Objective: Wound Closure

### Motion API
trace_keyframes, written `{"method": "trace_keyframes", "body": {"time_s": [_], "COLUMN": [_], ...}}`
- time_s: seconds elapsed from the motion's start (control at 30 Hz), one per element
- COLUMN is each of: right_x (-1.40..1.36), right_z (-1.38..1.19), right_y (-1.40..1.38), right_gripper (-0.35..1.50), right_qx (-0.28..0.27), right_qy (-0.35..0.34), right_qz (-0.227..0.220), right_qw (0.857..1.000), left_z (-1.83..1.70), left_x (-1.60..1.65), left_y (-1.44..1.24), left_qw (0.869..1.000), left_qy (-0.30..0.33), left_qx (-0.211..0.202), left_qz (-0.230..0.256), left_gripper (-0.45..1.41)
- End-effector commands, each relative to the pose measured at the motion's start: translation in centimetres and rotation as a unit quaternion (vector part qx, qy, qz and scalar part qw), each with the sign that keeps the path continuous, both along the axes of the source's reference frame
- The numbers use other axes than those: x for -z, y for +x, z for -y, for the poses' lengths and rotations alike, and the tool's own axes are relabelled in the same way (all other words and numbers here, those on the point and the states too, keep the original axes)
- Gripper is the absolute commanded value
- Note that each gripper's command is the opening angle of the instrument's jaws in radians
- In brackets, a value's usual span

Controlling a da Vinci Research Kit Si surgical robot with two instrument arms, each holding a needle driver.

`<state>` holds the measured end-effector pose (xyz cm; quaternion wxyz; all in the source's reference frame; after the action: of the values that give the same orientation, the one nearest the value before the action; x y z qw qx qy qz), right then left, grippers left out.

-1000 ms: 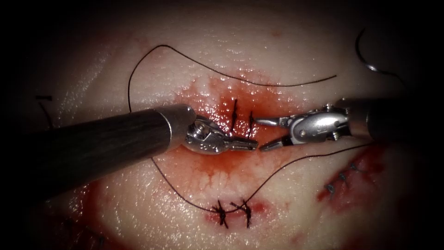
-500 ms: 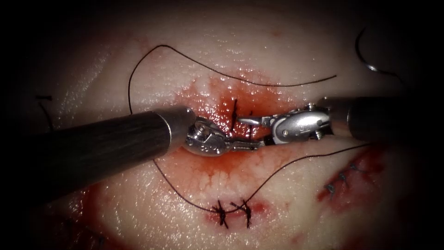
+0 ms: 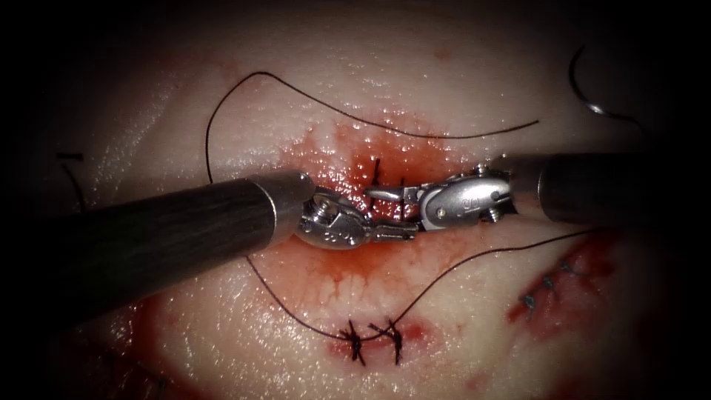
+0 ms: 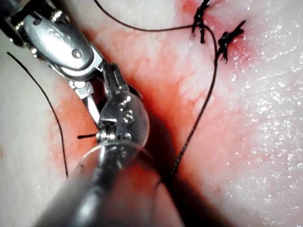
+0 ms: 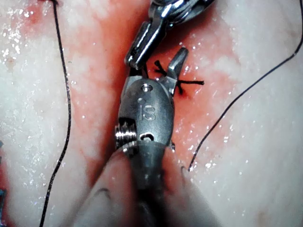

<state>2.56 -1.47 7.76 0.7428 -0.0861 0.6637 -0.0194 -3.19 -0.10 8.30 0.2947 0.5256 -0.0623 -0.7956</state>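
Over the middle of the cut (image 3: 386, 174), both tools meet tip to tip, and we are watching a crowded spot. The left claw (image 3: 404, 233) has its jaws pressed together low beside the dark stitches; whether a short thread end is pinched between them we cannot make out, since the contact is hidden under metal. The right claw (image 3: 392, 209) is spread, one jaw lying across the stitch line and the other tucked behind the left tool, holding nothing. From the right wrist view we see that spread claw (image 5: 156, 71) straddling the knot, with the cut ends of thread (image 5: 191, 82) sticking out just beside one jaw. The needle (image 3: 581, 85) lies well apart, far to the right of the cut, resting on the tissue (image 3: 244, 341) and, as far as we can see, not driven into it; neither tool holds it. The thread (image 3: 296, 92) loops wide around the left shaft and runs down to the lower stitches (image 3: 374, 337). Our worries: if the spread jaws close here, they could catch the knot itself instead of a free end, or bite the tissue edge. The two tips are near enough to knock together. The long loop under the left shaft could snag on any sideways move, tugging the finished stitches. Red fluid (image 3: 348, 159) pooling around the cut makes the fine strands harder for us to pick out.
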Motion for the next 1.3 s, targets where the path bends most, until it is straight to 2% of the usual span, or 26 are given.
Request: {"method": "trace_keyframes", "body": {"time_s": [0.03, 0.37, 0.53, 0.7, 0.77, 0.93, 1.07, 1.3], "right_x": [-0.11, -0.22, -0.22, -0.23, -0.23, -0.25, -0.25, -0.24], "right_z": [0.03, 0.07, 0.07, 0.1, 0.09, 0.11, 0.08, 0.07], "right_y": [0.11, 0.16, 0.16, 0.16, 0.16, 0.18, 0.17, 0.21], "right_gripper": [1.3, 1.31, 1.31, 1.35, 1.35, 1.36, 1.36, 1.35], "right_qx": [0.0, 0.001, 0.001, 0.003, 0.003, 0.005, 0.003, 0.003], "right_qy": [0.001, -0.004, -0.004, -0.006, -0.006, -0.007, -0.007, -0.009], "right_qz": [0.0, 0.001, 0.001, -0.001, -0.001, -0.002, -0.001, -0.001], "right_qw": [1.0, 1.0, 1.0, 1.0, 1.0, 1.0, 1.0, 1.0], "left_z": [-0.01, -0.02, -0.01, -0.03, -0.03, -0.03, -0.01, 0.02], "left_x": [-0.06, -0.06, -0.05, -0.04, -0.03, -0.01, -0.01, 0.01], "left_y": [-0.05, -0.05, -0.05, -0.01, -0.01, -0.03, -0.03, -0.06], "left_qw": [1.0, 1.0, 1.0, 1.0, 1.0, 1.0, 1.0, 1.0], "left_qy": [0.002, 0.002, 0.007, 0.009, 0.011, 0.011, 0.009, 0.013], "left_qx": [0.001, 0.0, 0.002, 0.001, 0.002, 0.003, 0.007, 0.01], "left_qz": [0.0, 0.0, 0.0, 0.001, 0.001, 0.0, 0.004, 0.002], "left_gripper": [-0.06, -0.01, -0.06, -0.01, -0.06, 0.0, -0.15, -0.03]}}
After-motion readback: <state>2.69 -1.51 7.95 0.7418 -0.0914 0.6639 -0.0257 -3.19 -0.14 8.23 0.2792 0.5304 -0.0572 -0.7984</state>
